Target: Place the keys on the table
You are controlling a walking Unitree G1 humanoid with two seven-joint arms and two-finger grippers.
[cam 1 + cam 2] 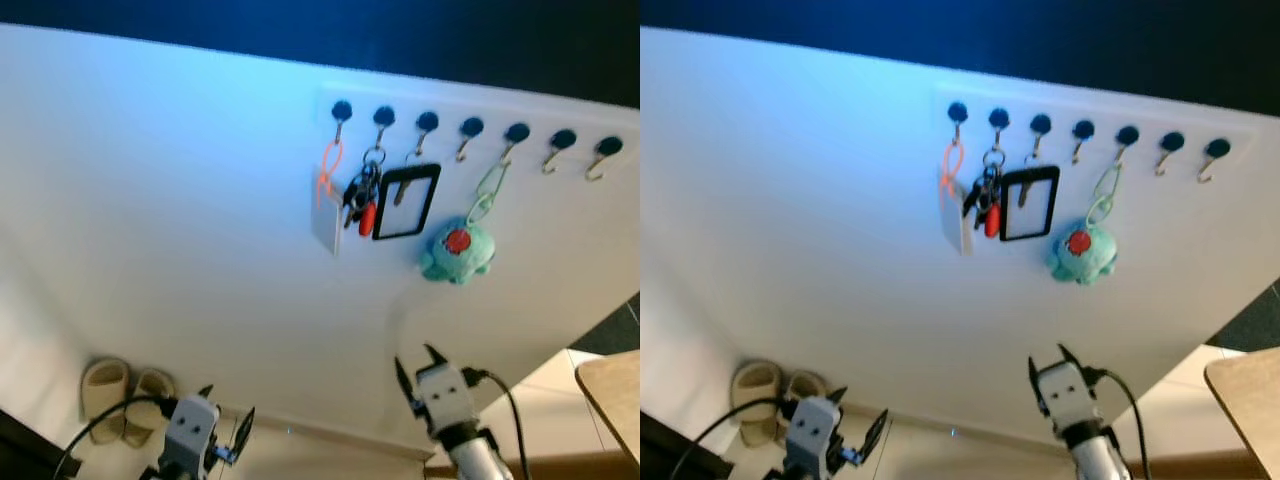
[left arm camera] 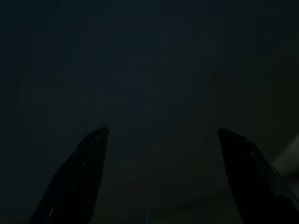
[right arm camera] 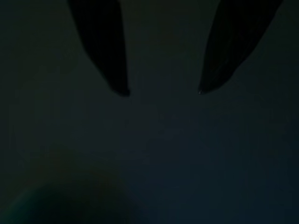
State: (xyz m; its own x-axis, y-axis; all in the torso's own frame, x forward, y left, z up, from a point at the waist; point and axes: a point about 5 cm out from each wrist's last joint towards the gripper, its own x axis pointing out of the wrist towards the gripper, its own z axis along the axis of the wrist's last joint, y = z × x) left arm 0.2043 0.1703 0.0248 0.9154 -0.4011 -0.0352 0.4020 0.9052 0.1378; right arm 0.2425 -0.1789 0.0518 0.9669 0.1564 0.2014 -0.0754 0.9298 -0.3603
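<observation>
A bunch of keys with a red tag hangs from the second hook of a hook rail on the white wall. My right gripper is raised below the keys, well short of them, its fingers apart and empty. My left gripper is held in the air, open, with nothing in it. The wrist views are very dark; the left fingers and the right fingers stand spread. A corner of a wooden table shows at the right edge.
On the rail also hang an orange loop with a white card, a black frame and a teal plush toy on a green clip. A pair of beige slippers lies by the wall at lower left.
</observation>
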